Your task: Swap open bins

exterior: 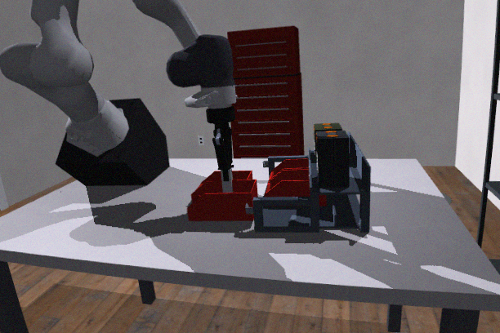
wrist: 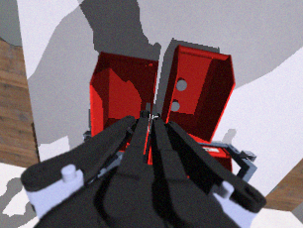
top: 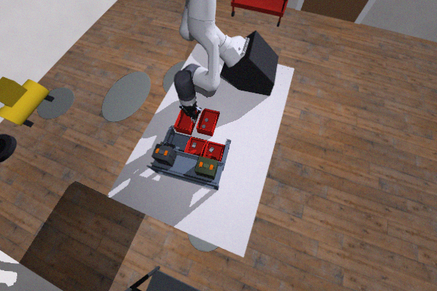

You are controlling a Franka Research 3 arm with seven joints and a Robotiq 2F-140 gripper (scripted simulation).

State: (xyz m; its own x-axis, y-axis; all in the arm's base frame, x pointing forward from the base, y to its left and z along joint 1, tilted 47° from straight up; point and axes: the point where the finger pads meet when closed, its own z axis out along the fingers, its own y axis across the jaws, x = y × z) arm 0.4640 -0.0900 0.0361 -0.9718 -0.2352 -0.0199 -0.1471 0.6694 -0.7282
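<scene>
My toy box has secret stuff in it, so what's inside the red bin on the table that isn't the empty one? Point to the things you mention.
Two small round grey parts lie inside the red bin [top: 211,117] [wrist: 200,94]. The gripper [top: 194,118] [exterior: 227,190] [wrist: 150,109] hides its near corner from the wrist camera.

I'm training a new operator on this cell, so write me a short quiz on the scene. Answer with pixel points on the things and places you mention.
1. How many round parts show in the red open bin with parts [top: 212,117] [wrist: 200,79] on the table?
2. True or false: the olive-green case [top: 208,172] [exterior: 323,126] stands apart from the dark grey case [top: 168,158] [exterior: 332,162].
3. Fill in: the empty red open bin [top: 183,126] [exterior: 218,207] [wrist: 114,94] is on the ____, not in the rack.

Key: 1. two; 2. true; 3. table
</scene>
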